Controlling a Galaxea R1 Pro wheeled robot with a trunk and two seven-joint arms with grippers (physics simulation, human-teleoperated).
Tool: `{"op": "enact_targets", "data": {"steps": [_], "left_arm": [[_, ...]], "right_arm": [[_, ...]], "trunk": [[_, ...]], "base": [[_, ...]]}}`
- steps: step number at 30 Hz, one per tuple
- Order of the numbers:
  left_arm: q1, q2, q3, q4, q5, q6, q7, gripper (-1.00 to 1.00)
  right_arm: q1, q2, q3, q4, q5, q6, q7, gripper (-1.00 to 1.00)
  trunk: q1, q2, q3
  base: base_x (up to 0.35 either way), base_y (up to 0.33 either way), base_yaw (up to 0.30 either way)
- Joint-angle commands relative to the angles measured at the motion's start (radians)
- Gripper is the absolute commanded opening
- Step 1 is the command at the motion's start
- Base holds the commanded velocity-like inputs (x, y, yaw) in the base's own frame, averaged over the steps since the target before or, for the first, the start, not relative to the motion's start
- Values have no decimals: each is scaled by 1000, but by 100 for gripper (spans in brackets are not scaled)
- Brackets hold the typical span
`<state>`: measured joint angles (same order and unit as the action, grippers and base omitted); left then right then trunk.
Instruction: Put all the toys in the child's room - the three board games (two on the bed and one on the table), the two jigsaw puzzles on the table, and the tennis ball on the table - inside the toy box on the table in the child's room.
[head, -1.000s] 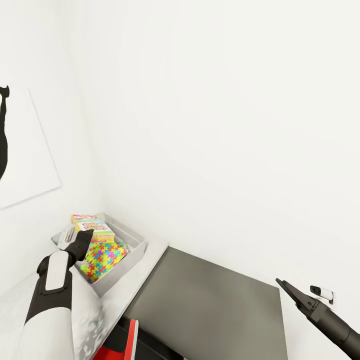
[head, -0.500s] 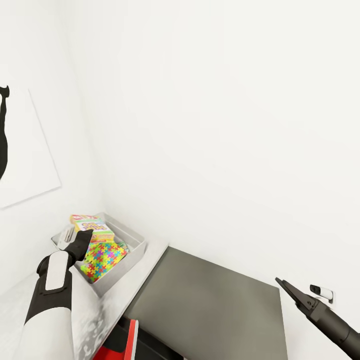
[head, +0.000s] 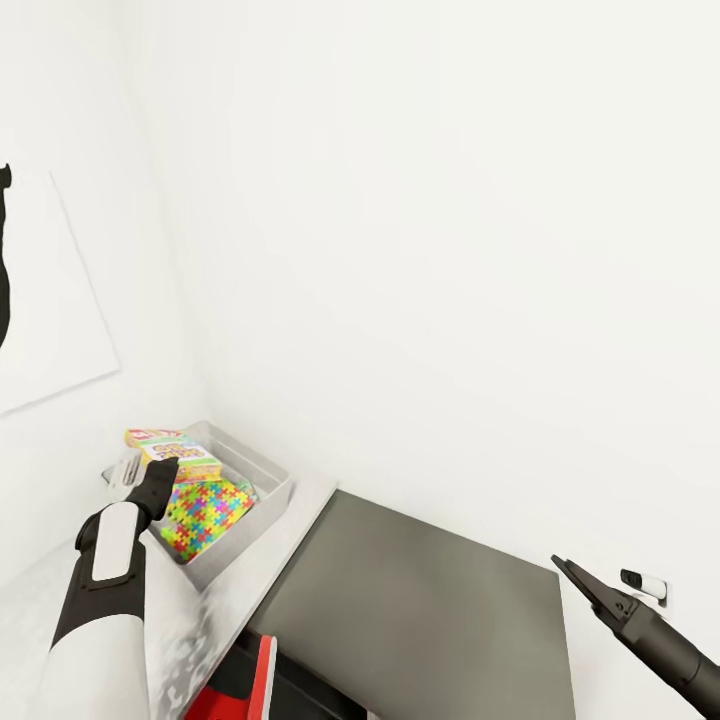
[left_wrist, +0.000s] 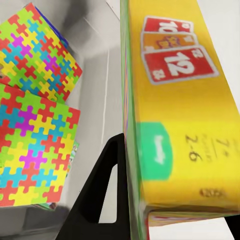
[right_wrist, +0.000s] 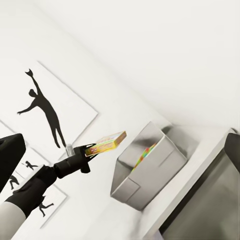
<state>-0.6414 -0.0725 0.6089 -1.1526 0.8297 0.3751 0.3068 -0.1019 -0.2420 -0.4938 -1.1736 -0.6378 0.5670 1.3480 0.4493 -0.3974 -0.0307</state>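
head view: the left hand (head: 160, 470) holds the orange-yellow board game (head: 168, 450) flat above the toy box (head: 262, 478), which sits on the pale counter (head: 290, 545) in the corner of two white walls. inside the box lie the jigsaw puzzles (head: 205, 505), bright with interlocking pieces. the dark grey cabinet top (head: 420, 610) joins the counter toward the right. the right hand (head: 572, 578) hangs well apart over the cabinet's far edge, its two dark fingers spread wide with nothing between them. a white wall picture (head: 50, 300) with a black figure hangs on the left wall.

left wrist view: the yellow game (red number cards printed on its cover) is clamped edge-on; one black finger (left_wrist: 100, 190) presses its side. two puzzle cards lie below it, one overlapping the other, on the box's grey floor.

right wrist view: from a distance, the left hand grips the game by one end, level, above and just beside the box's rim; whether it sits fully over the opening is hard to tell from here. black silhouette pictures (right_wrist: 45, 107) hang on the wall behind.
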Motion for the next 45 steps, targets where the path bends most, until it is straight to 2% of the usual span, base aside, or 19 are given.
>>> {"op": "enact_targets", "data": {"steps": [1, 14, 24, 27, 35, 40, 45], "left_arm": [[-1, -1, 2, -2, 11, 4, 6, -100], [-1, -14, -8, 13, 9, 1, 3, -100], [-3, -15, -83, 13, 9, 1, -5, -100], [-7, -15, -94, 13, 9, 1, -6, -100], [-29, -13, -101, 36, 9, 0, -6, -100], [-60, -8, -104, 102, 9, -1, -9, -100], [-66, -6, -104, 124, 8, -45, -9, -100]], "right_arm": [[-1, 0, 0, 0, -3, 10, 2, 100], [-1, -4, 0, 0, -4, 11, 2, 100], [-1, -5, 0, 0, -5, 11, 2, 100], [-1, -5, 0, 0, -5, 11, 2, 100], [-1, -6, 0, 0, -5, 11, 2, 100], [-1, -6, 0, 1, -5, 11, 3, 100], [-1, -6, 0, 1, -4, 11, 3, 100]], "trunk": [[1, -3, -4], [1, -3, -23], [1, -3, -37], [1, -3, -42], [1, -3, -53], [1, -3, -61], [1, -3, -68]], "base": [[0, 0, 0], [0, 0, 0], [0, 0, 0], [0, 0, 0], [0, 0, 0], [0, 0, 0], [0, 0, 0]]}}
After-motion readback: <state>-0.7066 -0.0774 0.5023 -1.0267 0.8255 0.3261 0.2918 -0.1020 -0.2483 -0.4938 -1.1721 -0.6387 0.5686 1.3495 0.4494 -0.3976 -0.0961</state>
